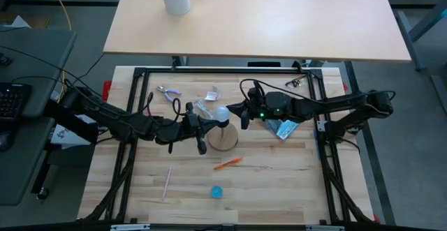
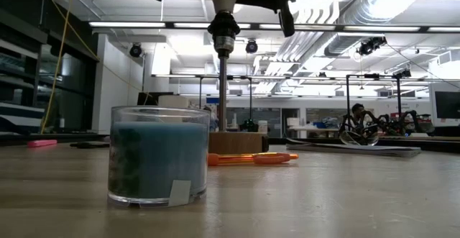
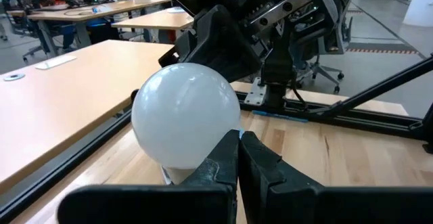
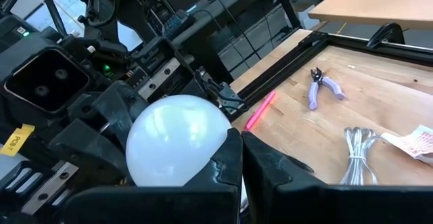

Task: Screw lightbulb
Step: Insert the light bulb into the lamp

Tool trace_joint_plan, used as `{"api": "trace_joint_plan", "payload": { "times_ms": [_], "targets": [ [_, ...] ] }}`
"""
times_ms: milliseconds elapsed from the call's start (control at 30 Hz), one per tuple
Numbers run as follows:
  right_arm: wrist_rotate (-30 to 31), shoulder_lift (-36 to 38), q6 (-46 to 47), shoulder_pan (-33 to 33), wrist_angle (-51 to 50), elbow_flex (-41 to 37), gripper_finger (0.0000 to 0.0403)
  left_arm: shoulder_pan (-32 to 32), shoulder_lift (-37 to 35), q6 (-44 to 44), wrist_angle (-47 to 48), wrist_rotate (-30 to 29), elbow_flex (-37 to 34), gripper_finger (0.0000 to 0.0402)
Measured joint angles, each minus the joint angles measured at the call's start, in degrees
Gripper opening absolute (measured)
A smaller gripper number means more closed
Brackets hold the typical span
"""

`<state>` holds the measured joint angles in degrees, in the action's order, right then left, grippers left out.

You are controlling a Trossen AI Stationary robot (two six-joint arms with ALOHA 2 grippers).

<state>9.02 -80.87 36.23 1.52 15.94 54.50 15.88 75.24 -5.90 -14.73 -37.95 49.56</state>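
Observation:
The white lightbulb [image 1: 221, 112] stands upright in a socket [image 2: 223, 29] on a thin pole [image 2: 223, 87] that rises from the round wooden base [image 1: 225, 140]. My left gripper [image 1: 211, 124] is shut and comes level from the table's left. In the left wrist view its tips [image 3: 238, 158] sit just beside the bulb's lower part [image 3: 186, 119]. My right gripper [image 1: 232, 110] is shut and comes level from the right. Its tips [image 4: 241, 158] sit beside the bulb [image 4: 177, 139] on the opposite side. My left gripper has its shut fingertips [image 3: 226, 153] close against the lower side of the bulb; I cannot tell whether they touch it. My right gripper has its shut fingertips [image 4: 230, 153] close against the bulb's side from the right; I cannot tell whether they touch it.
Purple pliers [image 1: 167, 93] and a tied bundle of clear cord lie behind the base. A blue-white packet [image 1: 285, 128] lies under the right arm. An orange pen [image 1: 228, 162], a pink stick [image 1: 167, 182] and a small clear round container with blue contents [image 1: 217, 191] lie nearer.

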Motion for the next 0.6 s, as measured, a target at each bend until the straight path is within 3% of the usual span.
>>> {"api": "trace_joint_plan", "payload": {
  "times_ms": [600],
  "targets": [
    [-0.1, 1.1, 1.3, 0.7, -2.0, 0.0, 0.0, 0.0, -0.1, 0.2, 0.7, -1.2, 0.0, 0.0]
  ]
}}
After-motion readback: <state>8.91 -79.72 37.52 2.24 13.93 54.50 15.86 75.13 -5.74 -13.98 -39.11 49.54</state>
